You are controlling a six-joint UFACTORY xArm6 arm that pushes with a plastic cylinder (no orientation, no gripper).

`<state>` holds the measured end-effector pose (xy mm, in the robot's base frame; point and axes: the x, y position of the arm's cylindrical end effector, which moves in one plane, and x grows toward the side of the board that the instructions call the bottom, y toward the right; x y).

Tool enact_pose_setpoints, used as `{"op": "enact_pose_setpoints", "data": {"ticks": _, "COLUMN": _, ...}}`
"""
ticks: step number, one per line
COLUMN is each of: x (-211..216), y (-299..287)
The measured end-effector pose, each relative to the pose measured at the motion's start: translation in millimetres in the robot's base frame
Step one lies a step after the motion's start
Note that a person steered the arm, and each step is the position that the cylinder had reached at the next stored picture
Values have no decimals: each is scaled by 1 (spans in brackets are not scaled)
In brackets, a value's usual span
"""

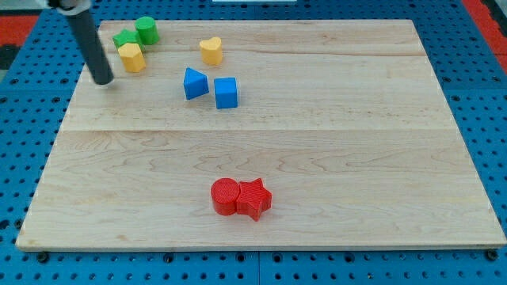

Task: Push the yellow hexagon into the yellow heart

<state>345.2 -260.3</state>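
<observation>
The yellow hexagon (131, 57) sits near the board's top left corner, touching a green star (124, 38) above it. The yellow heart (211, 51) lies to its right, apart from it by a gap of bare wood. My tip (104, 80) rests on the board just left of and below the yellow hexagon, a small gap away. The dark rod rises from it toward the view's top left.
A green cylinder (146, 30) stands beside the green star. A blue triangular block (195, 83) and a blue cube (226, 93) sit below the heart. A red cylinder (226, 196) and red star (254, 198) touch near the bottom centre. The wooden board (333, 142) lies on blue pegboard.
</observation>
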Motion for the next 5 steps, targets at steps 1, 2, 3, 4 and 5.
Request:
{"op": "enact_pose_setpoints", "data": {"ticks": 1, "x": -35, "y": -21}}
{"op": "enact_pose_setpoints", "data": {"ticks": 2, "x": -53, "y": -4}}
{"op": "enact_pose_setpoints", "data": {"ticks": 3, "x": -61, "y": 82}}
{"op": "enact_pose_setpoints", "data": {"ticks": 4, "x": -60, "y": 160}}
{"op": "enact_pose_setpoints", "data": {"ticks": 5, "x": -8, "y": 129}}
